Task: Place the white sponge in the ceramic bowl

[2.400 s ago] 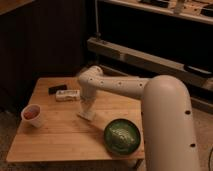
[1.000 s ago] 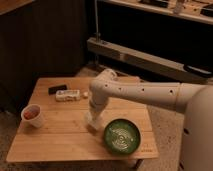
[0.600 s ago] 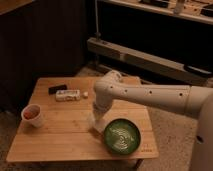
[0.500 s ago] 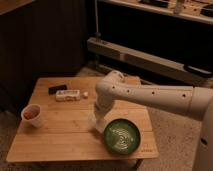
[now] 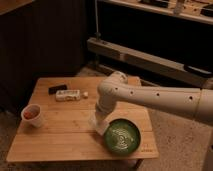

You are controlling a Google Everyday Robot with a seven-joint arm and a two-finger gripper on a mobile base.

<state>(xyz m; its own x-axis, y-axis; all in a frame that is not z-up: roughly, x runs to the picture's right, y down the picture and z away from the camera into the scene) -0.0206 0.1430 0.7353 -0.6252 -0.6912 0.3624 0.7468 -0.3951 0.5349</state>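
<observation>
The white sponge (image 5: 95,123) is a small off-white pad at the tip of my arm, just left of the ceramic bowl's rim and low over the wooden table (image 5: 60,140). The ceramic bowl (image 5: 122,136) is dark green with a pale concentric pattern and sits near the table's front right corner. My gripper (image 5: 98,120) hangs down from the white arm (image 5: 150,97), which comes in from the right. It is shut on the sponge and mostly hidden by the wrist.
A small white cup with reddish contents (image 5: 31,114) stands at the table's left. A whitish rectangular package (image 5: 67,94), a dark flat object (image 5: 57,89) and a tiny pale item (image 5: 85,94) lie at the back. Dark shelving (image 5: 150,55) runs behind the table.
My arm has swung to the right and forward, carrying the sponge from mid-table to just beside the bowl's left rim. The bowl, cup and package have not moved.
</observation>
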